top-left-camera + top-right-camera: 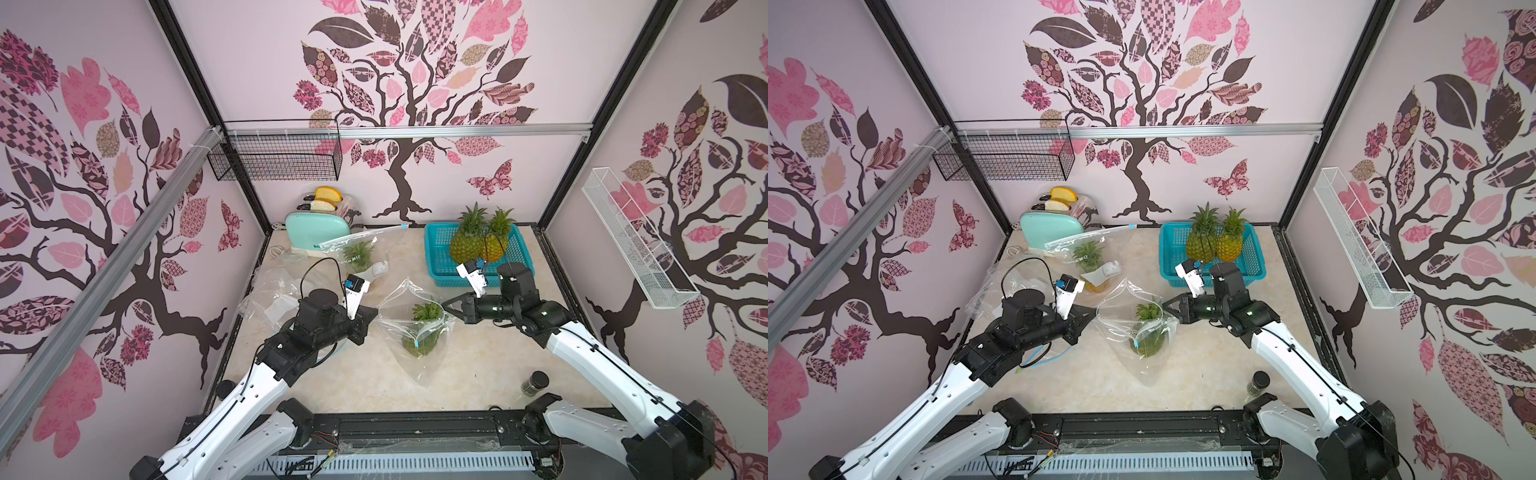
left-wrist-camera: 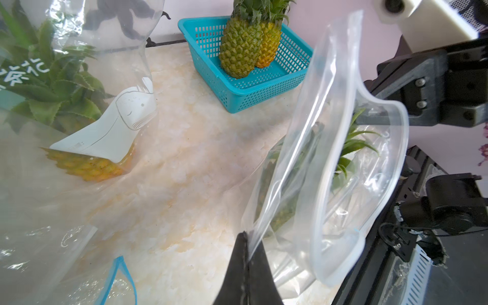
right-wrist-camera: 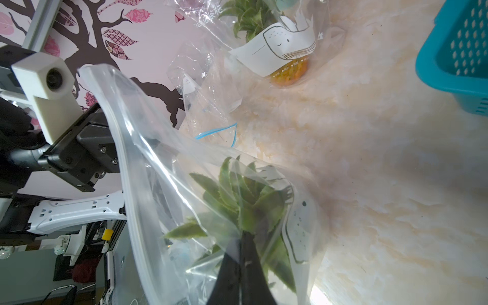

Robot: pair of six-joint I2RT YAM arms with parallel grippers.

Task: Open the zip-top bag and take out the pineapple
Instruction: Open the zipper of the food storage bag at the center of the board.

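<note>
Stretching between the two arms, the zip-top bag point(image 1: 420, 368) sits near the middle of the marbled table point(image 1: 478, 374), its mouth pulled wide into a loop and its lower end lying on the surface. The left claw point(image 1: 375, 312) has its jaws pressed together on one edge of that mouth; from its wrist view the dark fingertips point(image 2: 235, 264) meet with clear film pinched between them. The right claw point(image 1: 444, 304) is closed as well, nipping the opposite edge, with film caught at its fingertips point(image 3: 229, 274). The pineapple point(image 1: 419, 343) is inside the bag, its green crown pointing up toward the opening and its body low against the table.

At the far right a teal basket point(image 1: 436, 270) holds two loose pineapples point(image 1: 467, 245) side by side. A second bag point(image 1: 357, 249) with another fruit in it lies just in front of the mint toaster point(image 1: 316, 230) at the back left. Crumpled clear bags point(image 1: 270, 299) lie beside the left arm. A small dark-lidded jar point(image 1: 537, 383) stands near the right arm's base, well apart from the bag
</note>
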